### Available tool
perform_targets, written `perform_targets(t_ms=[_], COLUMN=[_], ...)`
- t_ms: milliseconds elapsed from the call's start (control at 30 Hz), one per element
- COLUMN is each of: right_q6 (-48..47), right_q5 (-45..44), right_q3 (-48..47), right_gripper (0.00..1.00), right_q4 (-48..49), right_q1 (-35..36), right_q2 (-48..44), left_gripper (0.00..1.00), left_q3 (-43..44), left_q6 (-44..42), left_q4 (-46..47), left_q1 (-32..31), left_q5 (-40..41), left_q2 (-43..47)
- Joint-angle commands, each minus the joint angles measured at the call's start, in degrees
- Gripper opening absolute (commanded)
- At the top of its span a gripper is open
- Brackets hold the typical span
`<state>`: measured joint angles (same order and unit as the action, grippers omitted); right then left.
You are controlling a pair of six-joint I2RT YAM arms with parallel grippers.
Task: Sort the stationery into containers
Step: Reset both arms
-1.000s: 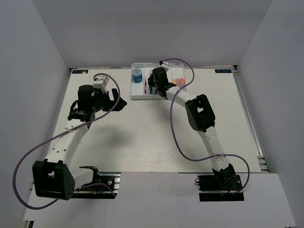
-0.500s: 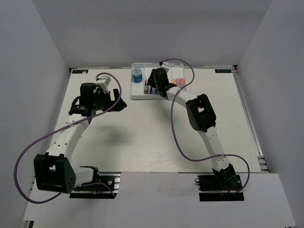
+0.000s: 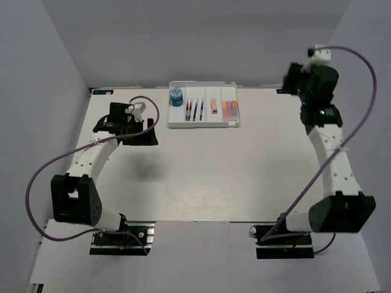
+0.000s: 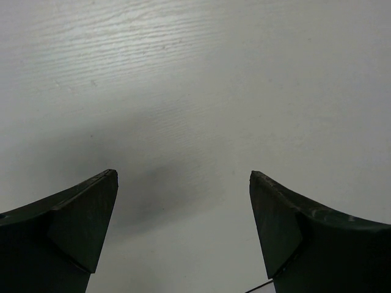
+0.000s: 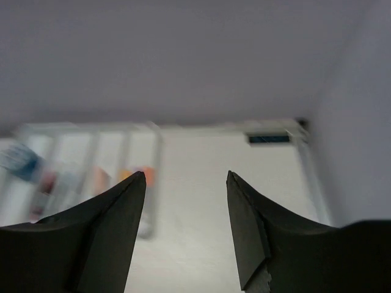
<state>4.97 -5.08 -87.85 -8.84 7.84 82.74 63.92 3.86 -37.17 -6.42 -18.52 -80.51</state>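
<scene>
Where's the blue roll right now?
In the top view, the blue roll sits in the white tray's leftmost compartment at the table's far edge, just left of the pens.

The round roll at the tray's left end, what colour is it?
The roll is blue, best seen in the top external view.

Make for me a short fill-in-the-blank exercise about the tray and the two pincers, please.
1. The blue roll sits in the ___ compartment of the tray.
2. The eraser lies between the pens and the ___.
3. The left pincer and the right pincer are both ___, holding nothing.
Missing words: leftmost; markers; open.
</scene>
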Motion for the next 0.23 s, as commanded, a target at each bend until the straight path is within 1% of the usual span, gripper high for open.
perform_targets(t_ms=[0, 67, 100, 133, 200], right_q6=[-14.78, -17.0, -18.67, -19.29, -19.74], right_q5=[4.46, 7.27, 8.85, 9.47, 11.31], right_q3=[16.8, 24.27, 30.92, 33.69, 39.65], right_gripper=[0.62, 0.62, 0.62, 0.62, 0.64], right_q4=[-14.62, -13.4, -13.22, -12.26, -11.55], right_q1=[-7.11, -12.38, -13.45, -15.55, -16.36], right_q2=[-3.95, -8.1, -11.95, -13.73, -18.46], left_gripper=[0.98, 0.98, 0.98, 0.98, 0.98], left_q3=[2.96, 2.97, 2.7, 2.7, 2.35], left_q6=[-1.31, -1.31, -0.79, -0.43, -0.08], left_q4=[-1.69, -0.81, -0.63, -0.8, -0.8], left_q1=[0.7, 0.7, 0.7, 0.7, 0.7], left_q5=[2.79, 3.31, 4.19, 4.37, 5.42], left_q2=[-0.52, -0.79, -0.88, -1.14, -0.79])
